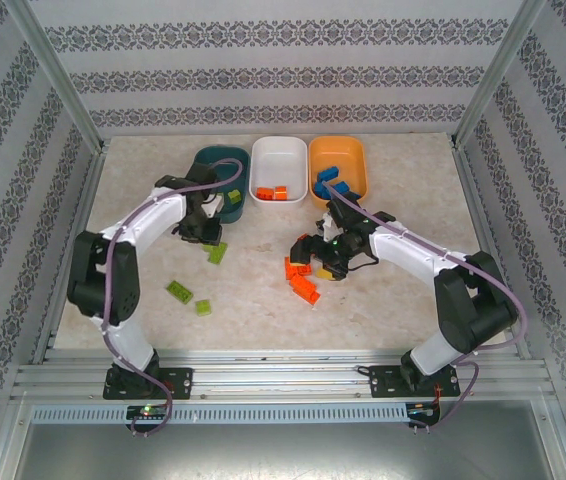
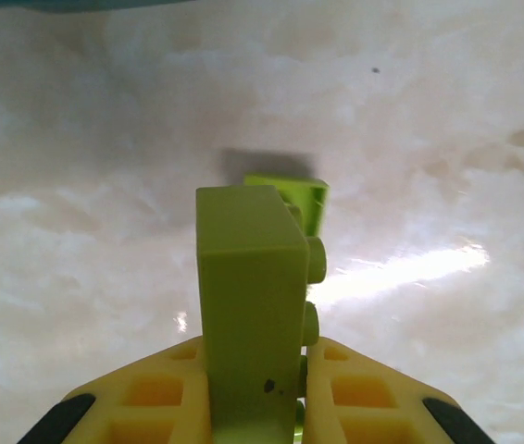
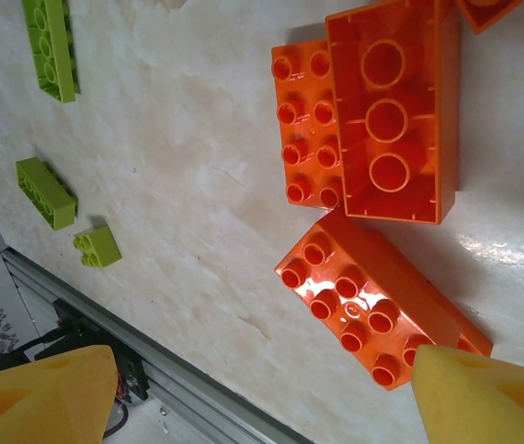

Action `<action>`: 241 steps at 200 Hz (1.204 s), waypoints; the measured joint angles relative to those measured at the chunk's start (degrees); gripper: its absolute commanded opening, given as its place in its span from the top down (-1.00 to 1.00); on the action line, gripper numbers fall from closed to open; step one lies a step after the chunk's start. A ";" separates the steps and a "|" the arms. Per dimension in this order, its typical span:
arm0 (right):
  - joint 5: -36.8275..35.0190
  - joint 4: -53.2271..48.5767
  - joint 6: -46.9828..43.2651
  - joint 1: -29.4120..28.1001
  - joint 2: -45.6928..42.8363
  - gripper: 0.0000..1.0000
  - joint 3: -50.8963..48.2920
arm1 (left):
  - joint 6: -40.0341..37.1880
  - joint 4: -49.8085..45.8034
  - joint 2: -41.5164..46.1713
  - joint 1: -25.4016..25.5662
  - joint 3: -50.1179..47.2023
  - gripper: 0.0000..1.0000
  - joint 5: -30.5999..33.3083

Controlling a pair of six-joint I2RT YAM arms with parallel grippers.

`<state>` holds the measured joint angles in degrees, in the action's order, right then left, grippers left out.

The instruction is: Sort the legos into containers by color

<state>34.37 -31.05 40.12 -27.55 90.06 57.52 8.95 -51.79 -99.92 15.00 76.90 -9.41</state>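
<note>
My left gripper (image 1: 206,228) sits just in front of the dark teal bin (image 1: 213,155), shut on a lime green brick (image 2: 251,296) that stands upright between the yellow fingers (image 2: 151,398). Another green brick (image 2: 292,196) lies on the table almost under it. My right gripper (image 3: 262,370) is open wide, low over at least four orange bricks: one studs-up (image 3: 373,314), one upside down (image 3: 392,111), others beside that (image 3: 304,129). The same orange cluster (image 1: 301,280) lies mid-table. The white bin (image 1: 278,160) holds orange bricks (image 1: 271,192). The orange bin (image 1: 348,150) holds blue bricks (image 1: 331,180).
Loose green bricks lie on the left of the table: one (image 1: 218,252) under the left gripper, two nearer the front (image 1: 179,291), (image 1: 204,307). The metal front rail (image 1: 283,375) bounds the table, and patterned walls enclose the other sides.
</note>
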 measured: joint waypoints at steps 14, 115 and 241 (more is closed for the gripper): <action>0.00 0.13 -0.02 0.00 0.00 -0.65 0.00 | 2.86 0.33 3.23 0.00 -1.64 0.67 -2.36; 0.24 0.83 -0.70 0.00 0.11 -0.65 0.00 | 25.55 14.16 8.90 -5.49 1.97 0.65 -20.15; -0.33 0.42 -1.29 0.04 -4.55 -0.66 -3.69 | 28.39 6.88 -32.74 -9.64 44.35 0.59 -16.94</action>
<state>34.04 -30.63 38.83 -27.51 85.52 53.82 37.34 -44.91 -132.66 5.37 121.25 -26.35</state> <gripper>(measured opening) 0.830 0.211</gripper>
